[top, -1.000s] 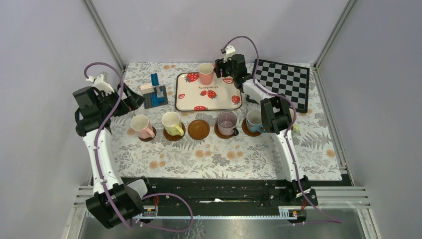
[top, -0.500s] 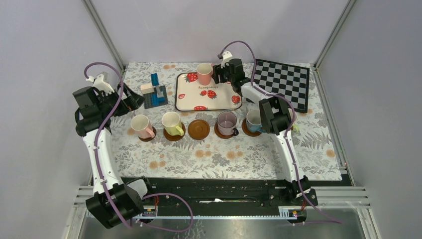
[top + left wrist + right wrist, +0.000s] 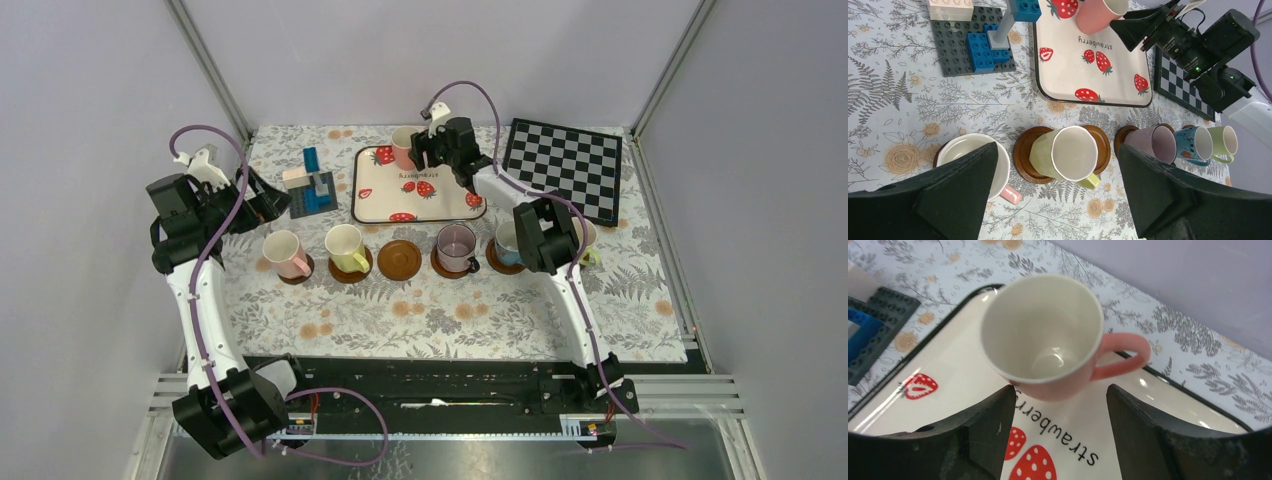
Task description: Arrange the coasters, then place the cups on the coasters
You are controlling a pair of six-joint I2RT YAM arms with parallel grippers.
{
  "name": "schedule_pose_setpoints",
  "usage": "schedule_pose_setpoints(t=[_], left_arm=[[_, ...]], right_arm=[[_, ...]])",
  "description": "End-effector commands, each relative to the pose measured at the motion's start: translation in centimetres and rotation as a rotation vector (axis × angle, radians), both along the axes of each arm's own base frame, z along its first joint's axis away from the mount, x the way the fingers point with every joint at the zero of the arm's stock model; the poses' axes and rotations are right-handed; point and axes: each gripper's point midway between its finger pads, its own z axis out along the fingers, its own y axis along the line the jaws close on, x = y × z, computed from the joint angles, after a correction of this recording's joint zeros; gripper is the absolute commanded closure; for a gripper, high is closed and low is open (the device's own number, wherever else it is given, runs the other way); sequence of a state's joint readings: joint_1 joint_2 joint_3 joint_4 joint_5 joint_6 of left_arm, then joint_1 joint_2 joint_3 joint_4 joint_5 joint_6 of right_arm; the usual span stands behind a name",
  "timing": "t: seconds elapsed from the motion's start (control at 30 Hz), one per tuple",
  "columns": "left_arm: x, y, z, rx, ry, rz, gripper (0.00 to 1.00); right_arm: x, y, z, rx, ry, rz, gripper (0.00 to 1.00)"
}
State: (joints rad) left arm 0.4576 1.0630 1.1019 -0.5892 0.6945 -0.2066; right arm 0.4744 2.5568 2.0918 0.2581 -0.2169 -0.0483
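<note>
Overhead, the right gripper [image 3: 427, 150] half hides the pink cup [image 3: 402, 147]. Its wrist cam shows the fingers spread and not touching the cup, which is upright on the strawberry tray [image 3: 1158, 407]. The left gripper [image 3: 1057, 147] hangs wide open, holding nothing.

Cups in a row, tray behind

Five cups [image 3: 345, 245] stand in a row across the desk [image 3: 450, 310], the left four on coasters [image 3: 296, 272], with a bare coaster [image 3: 400, 259] third from the left. Behind them lies the tray [image 3: 440, 205] with a sixth cup [image 3: 403, 147] at its far edge. The block model [image 3: 310, 190] is to its left and the chessboard [image 3: 565, 165] to its right.
</note>
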Motion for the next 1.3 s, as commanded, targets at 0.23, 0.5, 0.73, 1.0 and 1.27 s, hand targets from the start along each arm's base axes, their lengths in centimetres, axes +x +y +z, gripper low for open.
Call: schedule_pose_setpoints(t=[0.23, 0.5, 0.73, 1.0, 1.27], left_arm=[[0.3, -0.7, 1.2, 0.028, -0.060, -0.098, 0.01], [0.4, -2.1, 0.2, 0.112, -0.021, -0.267, 0.01], [0.9, -3.7, 0.0, 0.155, -0.009, -0.318, 0.01], [1.1, -4.1, 0.1, 0.133, -0.009, -0.337, 0.01], [0.9, -4.5, 0.2, 0.113, -0.013, -0.353, 0.01]], right_arm=[[-1.9, 0.3, 9.6, 0.011, -0.145, 0.171, 0.04], [-1.0, -3.3, 9.5, -0.049, -0.115, 0.322, 0.00], [0.3, -3.4, 8.1, -0.106, -0.228, 0.443, 0.00], [1.1, -2.8, 5.9, -0.166, -0.364, 0.569, 0.00], [2.9, -3.0, 3.7, -0.241, -0.434, 0.545, 0.00]])
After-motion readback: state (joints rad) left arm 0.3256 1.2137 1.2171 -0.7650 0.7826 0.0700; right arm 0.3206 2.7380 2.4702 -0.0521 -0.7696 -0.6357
